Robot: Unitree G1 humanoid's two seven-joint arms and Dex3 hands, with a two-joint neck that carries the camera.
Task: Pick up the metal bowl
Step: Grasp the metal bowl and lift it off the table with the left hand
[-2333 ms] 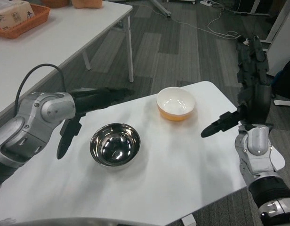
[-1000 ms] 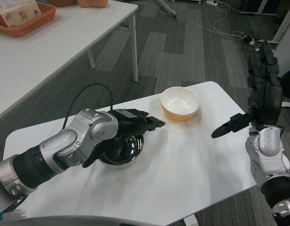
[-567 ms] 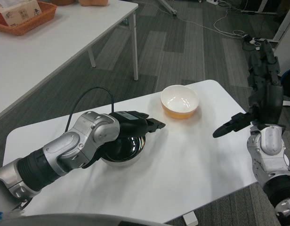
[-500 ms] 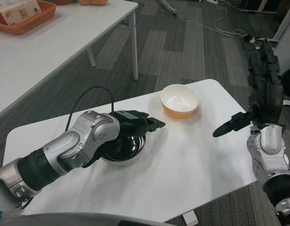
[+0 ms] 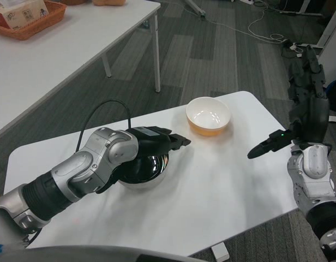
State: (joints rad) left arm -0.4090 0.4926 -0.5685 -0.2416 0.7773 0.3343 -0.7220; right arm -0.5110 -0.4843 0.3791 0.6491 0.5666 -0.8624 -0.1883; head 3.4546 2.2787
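Observation:
The metal bowl (image 5: 149,170) is at the middle of the white table (image 5: 211,185), tipped with its near side raised off the surface. My left hand (image 5: 154,143) reaches over it from the left and grips it, fingers stretched across the far rim; most of the bowl is hidden under the hand and forearm. My right hand (image 5: 299,109) hangs upright above the table's right edge, fingers apart, holding nothing.
An orange bowl with a white inside (image 5: 208,115) sits at the table's far side, just right of my left fingertips. A second white table (image 5: 59,54) stands at the back left with an orange basket (image 5: 26,22). Cables lie on the floor behind.
My left arm swung from beside the bowl to over it and took hold. In the last half second the bowl has tipped and lifted slightly. The right hand has stayed put.

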